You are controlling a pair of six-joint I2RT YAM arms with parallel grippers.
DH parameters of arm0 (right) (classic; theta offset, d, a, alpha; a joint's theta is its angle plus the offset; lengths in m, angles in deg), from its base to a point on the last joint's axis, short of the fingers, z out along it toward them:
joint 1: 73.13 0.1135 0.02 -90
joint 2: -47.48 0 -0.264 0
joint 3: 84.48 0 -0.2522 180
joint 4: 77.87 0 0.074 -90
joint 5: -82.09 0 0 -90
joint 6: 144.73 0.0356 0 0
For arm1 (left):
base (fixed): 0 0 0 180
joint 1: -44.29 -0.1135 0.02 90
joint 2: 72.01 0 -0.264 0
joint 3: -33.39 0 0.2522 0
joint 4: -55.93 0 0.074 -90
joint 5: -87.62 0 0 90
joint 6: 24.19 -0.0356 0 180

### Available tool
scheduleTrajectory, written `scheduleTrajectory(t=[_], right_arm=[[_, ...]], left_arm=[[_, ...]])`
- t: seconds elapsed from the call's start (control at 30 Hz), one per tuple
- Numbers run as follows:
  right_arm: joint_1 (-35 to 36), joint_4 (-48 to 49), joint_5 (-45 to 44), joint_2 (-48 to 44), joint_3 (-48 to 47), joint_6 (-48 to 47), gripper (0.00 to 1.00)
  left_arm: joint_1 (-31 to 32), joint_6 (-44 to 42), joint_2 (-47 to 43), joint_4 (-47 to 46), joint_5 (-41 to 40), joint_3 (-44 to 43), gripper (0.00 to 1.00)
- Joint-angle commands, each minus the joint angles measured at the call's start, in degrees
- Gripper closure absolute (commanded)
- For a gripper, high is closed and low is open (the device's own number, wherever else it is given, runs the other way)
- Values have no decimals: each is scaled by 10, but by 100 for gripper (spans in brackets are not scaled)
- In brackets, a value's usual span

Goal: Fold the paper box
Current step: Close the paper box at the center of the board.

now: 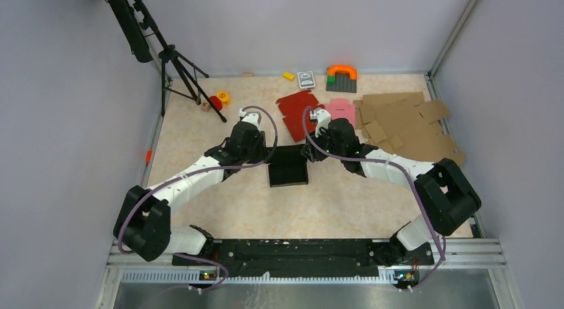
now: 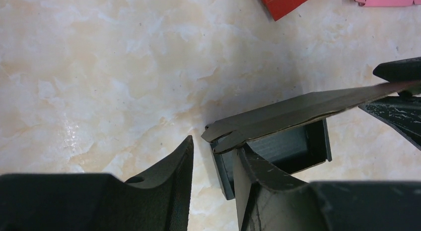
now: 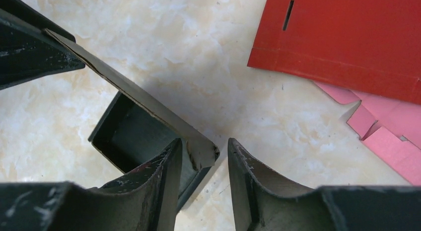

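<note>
The paper box (image 1: 287, 168) is black and partly formed, an open tray with raised walls at mid-table. Its back flap (image 2: 298, 109) stands up along the far edge. My left gripper (image 1: 265, 156) is open at the box's far left corner; in the left wrist view (image 2: 214, 151) one finger is above the tray (image 2: 293, 149) and one outside. My right gripper (image 1: 310, 153) is open at the far right corner; in the right wrist view (image 3: 202, 154) it straddles the flap's end, with one finger above the tray (image 3: 131, 134).
A red blank (image 1: 297, 109) (image 3: 347, 37) and a pink blank (image 1: 340, 109) (image 3: 387, 126) lie just behind the box. A brown cardboard pile (image 1: 406, 123) is at the right. A tripod (image 1: 176, 70) and small toys (image 1: 341, 73) stand at the back.
</note>
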Motion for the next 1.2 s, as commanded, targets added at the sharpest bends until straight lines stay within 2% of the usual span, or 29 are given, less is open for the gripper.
scheduleTrajectory(t=[0.0, 0.13, 0.4, 0.53, 0.57, 0.67, 0.73, 0.87, 1.0, 1.17], right_arm=[[17, -20, -23, 6, -40, -8, 65], [28, -32, -37, 11, -49, -3, 67], [41, -38, -59, 9, -55, 1, 74], [47, -49, -70, 10, -62, 2, 76], [48, -52, -73, 9, -63, 1, 74], [48, -61, -82, 6, -64, 0, 57], [48, -74, -84, 1, -66, -1, 52], [48, -100, -94, -10, -70, -3, 51], [47, -124, -93, -12, -72, -3, 52], [47, -123, -91, -14, -74, 6, 62]], left_arm=[[-2, 13, 12, 10, -4, -28, 65], [-2, 21, 18, -2, 1, -21, 66], [-1, 26, 37, -1, 4, -30, 75], [-2, 29, 44, -10, 19, -33, 76], [-1, 29, 44, -10, 20, -33, 74], [-2, 14, 40, 1, 7, -34, 69], [-2, -8, 20, 5, 1, -27, 65], [-9, -63, 1, 3, 27, -20, 48], [-16, -103, 11, 16, 28, -41, 46], [-19, -124, 33, -1, 105, -55, 50]])
